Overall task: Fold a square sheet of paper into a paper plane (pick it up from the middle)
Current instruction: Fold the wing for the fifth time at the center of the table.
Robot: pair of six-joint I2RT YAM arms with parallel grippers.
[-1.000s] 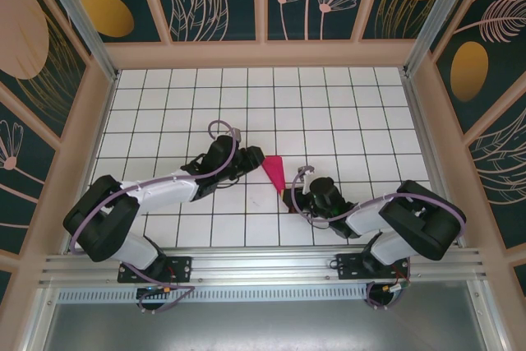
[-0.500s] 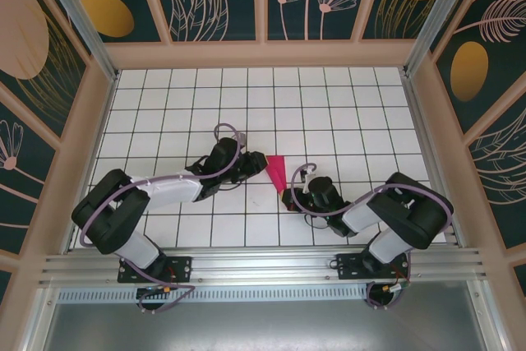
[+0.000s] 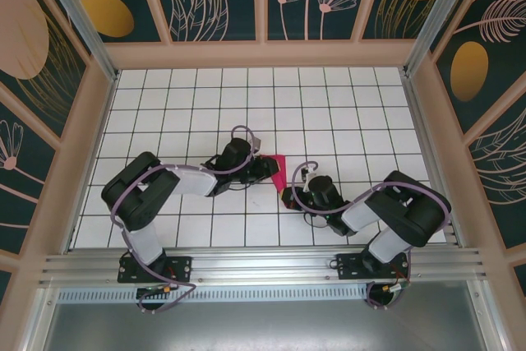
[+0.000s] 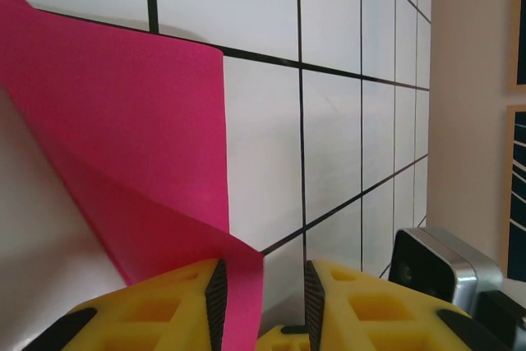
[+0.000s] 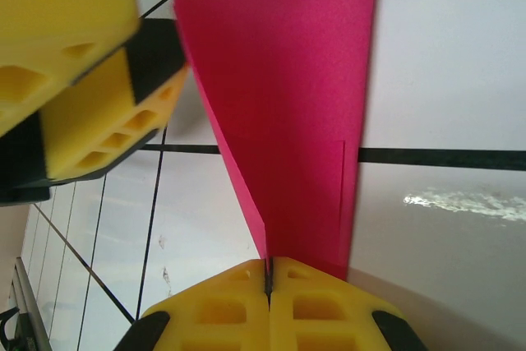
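I see right pincer (image 5: 268,267) clenched on paper (image 5: 288,80) tip; paper runs straight ahead into left pincer (image 4: 264,273), not yet squeezed.

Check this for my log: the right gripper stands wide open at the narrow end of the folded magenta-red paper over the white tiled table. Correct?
No. The right wrist view shows the right gripper shut on the narrow end of the folded magenta-red paper over the white tiled table.

Bright, even light — soft shadows; glare streak on the white tiles (image 5: 460,203); nearest parts blurred.
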